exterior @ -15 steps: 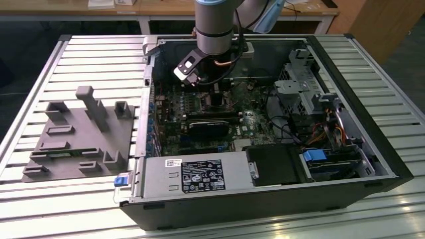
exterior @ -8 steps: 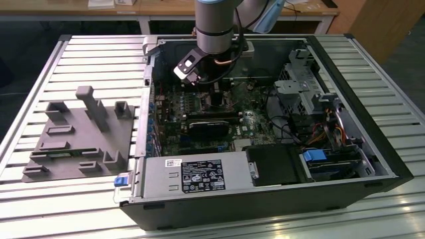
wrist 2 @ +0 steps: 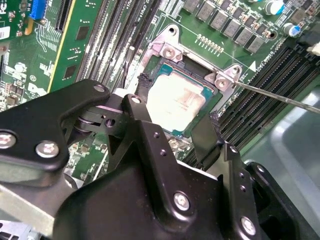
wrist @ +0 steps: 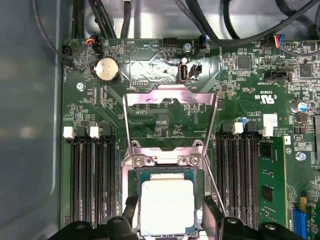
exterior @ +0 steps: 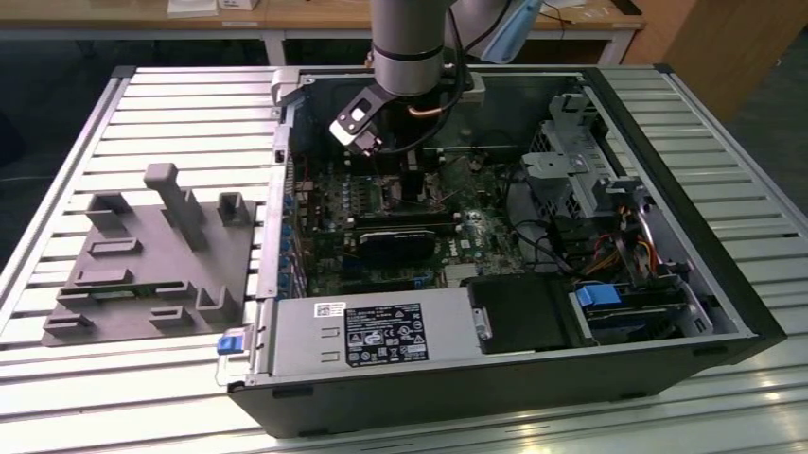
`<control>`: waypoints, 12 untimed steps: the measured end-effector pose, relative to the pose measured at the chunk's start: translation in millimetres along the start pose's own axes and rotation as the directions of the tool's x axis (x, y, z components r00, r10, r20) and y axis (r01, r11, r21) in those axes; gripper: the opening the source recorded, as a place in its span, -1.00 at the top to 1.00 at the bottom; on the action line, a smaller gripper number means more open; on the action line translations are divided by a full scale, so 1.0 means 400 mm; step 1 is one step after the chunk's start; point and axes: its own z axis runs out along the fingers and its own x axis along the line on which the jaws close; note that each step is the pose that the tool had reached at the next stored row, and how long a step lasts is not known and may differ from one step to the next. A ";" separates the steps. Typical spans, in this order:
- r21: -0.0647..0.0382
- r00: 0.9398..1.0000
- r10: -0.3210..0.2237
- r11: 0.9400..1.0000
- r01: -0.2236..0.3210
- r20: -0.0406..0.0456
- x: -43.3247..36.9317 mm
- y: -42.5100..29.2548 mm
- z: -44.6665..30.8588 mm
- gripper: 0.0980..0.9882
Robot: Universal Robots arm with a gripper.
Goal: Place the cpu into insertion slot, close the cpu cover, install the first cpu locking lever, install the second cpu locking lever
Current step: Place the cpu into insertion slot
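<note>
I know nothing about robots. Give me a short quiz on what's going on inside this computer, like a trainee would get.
1. True or false: the cpu lies in the insertion slot.
2. The cpu cover is: A) closed down over the cpu; B) swung open, away from the cpu; C) lying outside the computer.
3. Fill in: in both wrist views, the thing nearest the hand is the ____.

Key: 1 true; 2 B; 3 cpu.
</note>
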 end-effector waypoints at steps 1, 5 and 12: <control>0.000 1.000 0.000 1.000 0.000 0.000 0.000 0.000 0.000 -0.16; 0.000 1.000 0.000 1.000 0.000 -0.002 0.000 0.000 0.000 0.15; 0.000 1.000 0.000 1.000 0.000 -0.004 0.000 0.000 0.000 0.67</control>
